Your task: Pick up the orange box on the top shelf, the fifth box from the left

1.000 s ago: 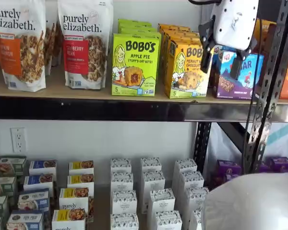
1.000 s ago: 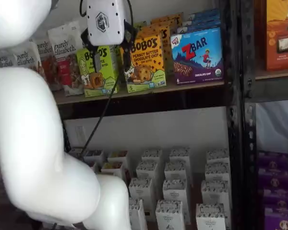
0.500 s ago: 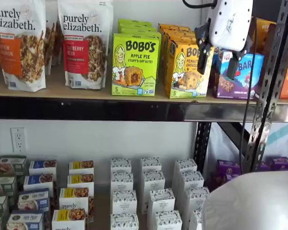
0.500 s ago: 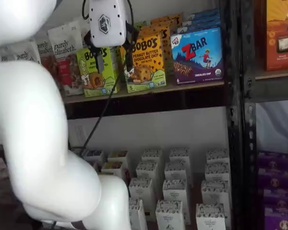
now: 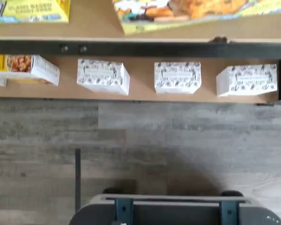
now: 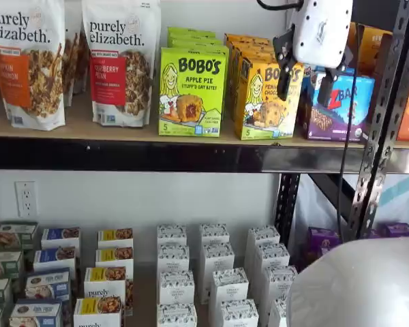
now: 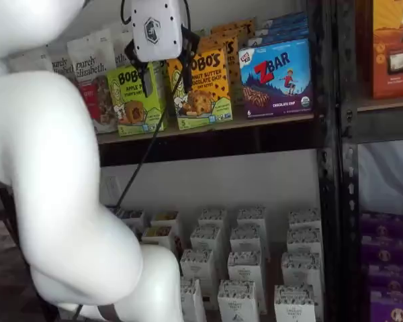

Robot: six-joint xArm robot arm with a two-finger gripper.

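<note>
The gripper (image 6: pixel 304 80) has moved left, closer to the orange box (image 6: pixel 264 101). Its 2 fingers are spread wide; nothing is held yet.

The orange box (image 6: pixel 264 99) stands on the top shelf (image 6: pixel 191 157), just behind the gripper (image 6: pixel 305 85), ZBar box (image 6: pixel 341 105) beside.

The top shelf (image 6: pixel 123 136) carries granola bags (image 6: pixel 120 61), the orange box (image 6: pixel 262 99) and other cartons.
</note>
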